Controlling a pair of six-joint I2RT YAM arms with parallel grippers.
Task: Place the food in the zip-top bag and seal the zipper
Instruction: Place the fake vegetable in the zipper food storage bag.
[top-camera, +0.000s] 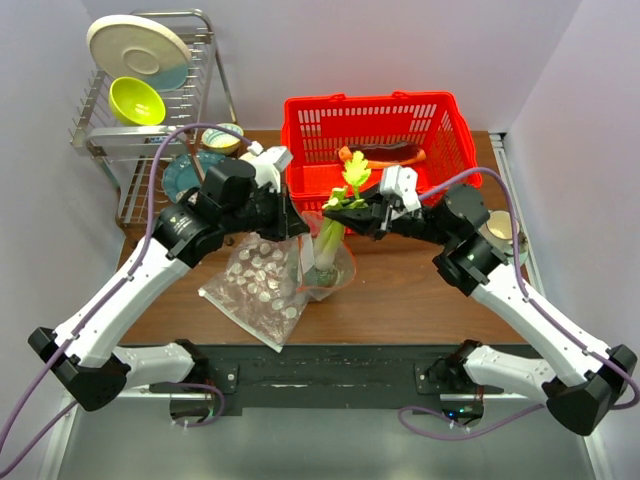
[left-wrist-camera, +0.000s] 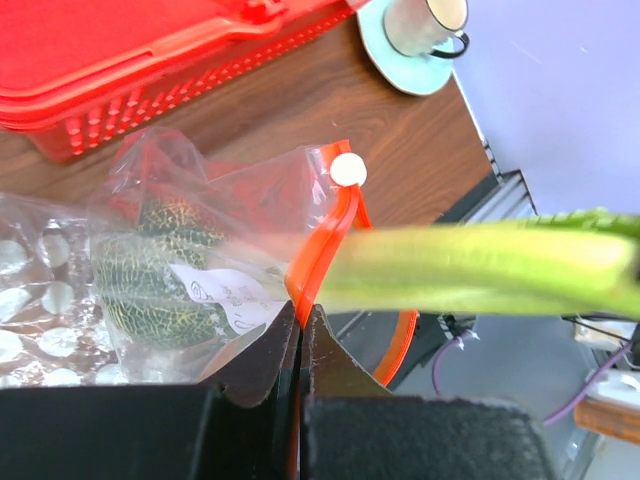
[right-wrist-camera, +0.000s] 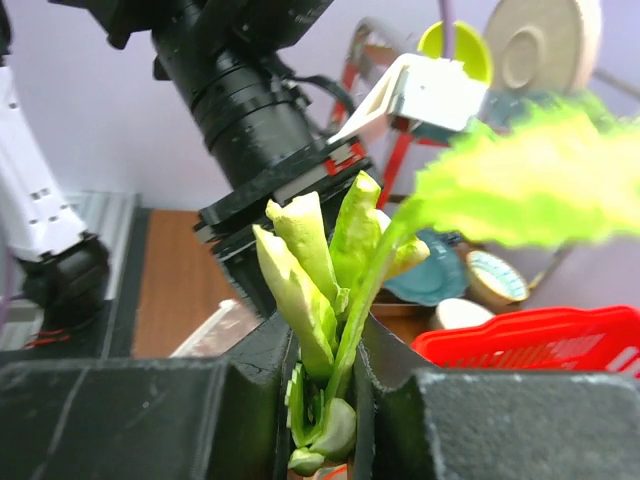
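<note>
My left gripper (top-camera: 293, 228) (left-wrist-camera: 301, 315) is shut on the orange-red zipper (left-wrist-camera: 318, 245) and holds the zip-top bag (top-camera: 338, 275) open and upright. The dark green ball (left-wrist-camera: 150, 270) sits inside the bag (left-wrist-camera: 200, 200). My right gripper (top-camera: 335, 205) (right-wrist-camera: 325, 390) is shut on the bright green stalks (top-camera: 328, 240) (right-wrist-camera: 340, 260). The stalks' lower end reaches down into the bag's mouth, and the leafy top (top-camera: 355, 172) stands above the gripper. The stalks cross the left wrist view (left-wrist-camera: 480, 270). A dark red-brown slab (top-camera: 398, 152) lies in the red basket (top-camera: 300, 120).
A clear bag with white dots (top-camera: 260, 285) lies left of the zip-top bag. The red basket stands right behind the bag (left-wrist-camera: 150, 110). A dish rack (top-camera: 100, 140) with a plate and a green bowl is at the back left. A cup on a saucer (left-wrist-camera: 420, 30) sits at the right.
</note>
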